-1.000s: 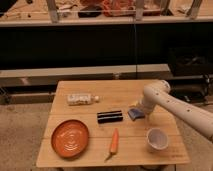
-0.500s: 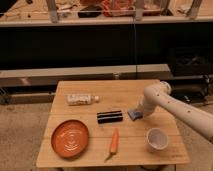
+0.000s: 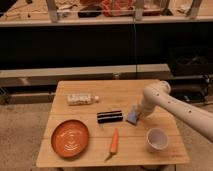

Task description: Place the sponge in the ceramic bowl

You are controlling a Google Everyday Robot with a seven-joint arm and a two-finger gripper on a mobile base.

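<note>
**A:** At the left of the wooden table (image 3: 150,90)?

**B:** Orange bowl (image 3: 70,138), round and upright, in the near-left part. Beyond it, toward the far edge, a small pale bottle (image 3: 81,99) lying on its side, lengthwise left to right, well apart from the bowl.

**A:** Toward the middle?

**B:** Black rectangular bar (image 3: 109,116), flat on the wood, long side running left to right. Nearer than the bar, a carrot (image 3: 114,142), thin tip far, thick end near and pointing slightly left. Apart from the bar; between bowl and cup.

**A:** Position of the sponge?

**B:** Sponge (image 3: 131,116), light blue, just right of the black bar, beside its right end, with contact not discernible. Tilted rather than flat, upper right edge raised. Well apart from the orange bowl, with bar and carrot lying between.

**A:** And relative to the gripper?

**B:** Gripper (image 3: 137,113) directly at the sponge's upper right edge, touching it, coming in from the right and from above. Fingers drawn together onto the sponge, pinching that edge. Bulk of the sponge projecting left and down from the tip, toward the bar.

**A:** Farther right?

**B:** White arm (image 3: 172,106), bent at a rounded joint over the table's right part, then running off toward the near-right corner of the view. Nearer than the arm, a white cup (image 3: 157,139), upright, mouth open upward, near the table's near-right corner, apart from both sponge and carrot.
</note>
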